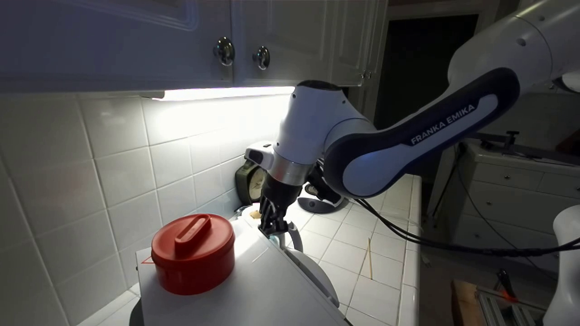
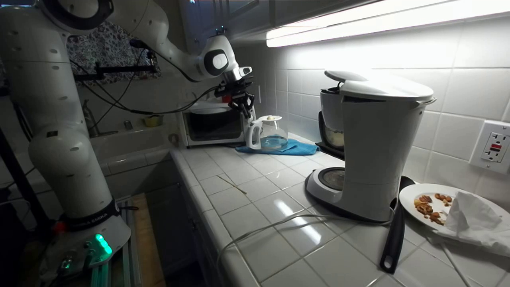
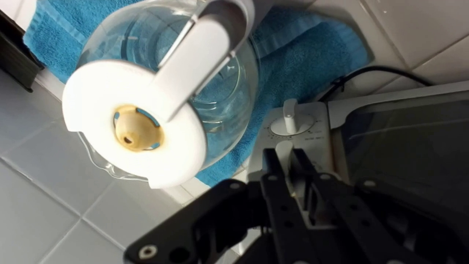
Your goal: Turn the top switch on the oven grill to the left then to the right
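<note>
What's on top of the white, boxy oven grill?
A round, red, plastic-looking container with a ridged lid stands on the white, boxy oven grill. The patch directly beneath it is covered, and the shut lid hides any contents.

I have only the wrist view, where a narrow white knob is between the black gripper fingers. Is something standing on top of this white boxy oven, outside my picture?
Observer: Yes. In an exterior view, a red round lidded container stands on the white boxy oven.
Operator: Is another appliance on the same white-tiled counter as the clear round glass jug?
Observer: Yes, a tall white-and-black coffee maker stands there, as an exterior view shows.
Operator: Does some loose thing lie directly on the counter?
Observer: Yes, a thin straw-coloured stick lies on it; both exterior views show this.
</note>
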